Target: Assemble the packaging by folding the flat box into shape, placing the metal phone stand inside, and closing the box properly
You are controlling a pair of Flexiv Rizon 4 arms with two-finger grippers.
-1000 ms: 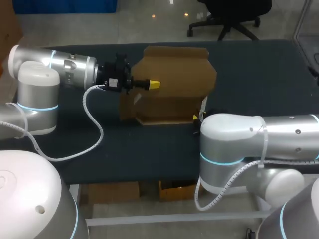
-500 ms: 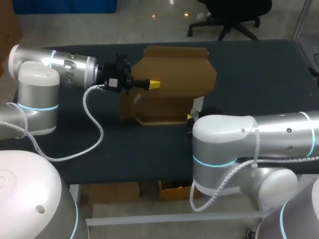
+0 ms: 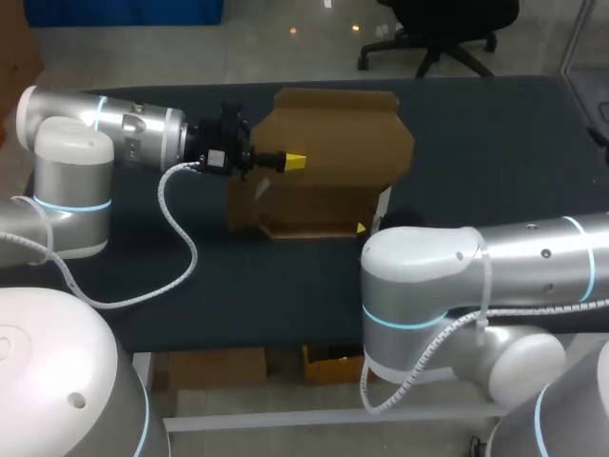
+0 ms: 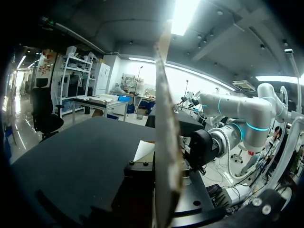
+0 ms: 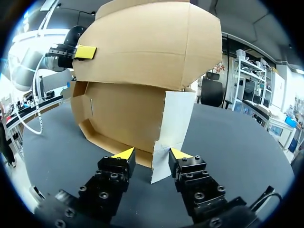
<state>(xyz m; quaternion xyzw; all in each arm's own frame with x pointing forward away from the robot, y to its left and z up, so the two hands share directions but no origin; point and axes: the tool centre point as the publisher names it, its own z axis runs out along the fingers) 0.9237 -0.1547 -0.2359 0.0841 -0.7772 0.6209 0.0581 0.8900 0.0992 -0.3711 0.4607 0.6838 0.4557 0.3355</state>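
The brown cardboard box [image 3: 328,143] stands half-folded in the middle of the table, its open side facing me. My left gripper [image 3: 295,160] is shut on the left edge of the raised lid flap, and its yellow tip [image 5: 84,52] shows there in the right wrist view. In the left wrist view that flap [image 4: 164,142] runs edge-on straight ahead of the gripper. My right gripper [image 5: 152,153] is open at the box's right front corner. The lower corner of the white-faced side flap [image 5: 175,118] hangs between its fingers, close to one fingertip [image 5: 180,153]. No phone stand is in view.
The dark table [image 3: 495,143] has free surface to the left and right of the box and in front of it. My right arm's elbow [image 3: 419,276] lies low over the front edge, just before the box.
My right arm's elbow has swung left along the front edge, and its fingers have spread wider around the side flap. The left arm and the lid flap have stayed put.
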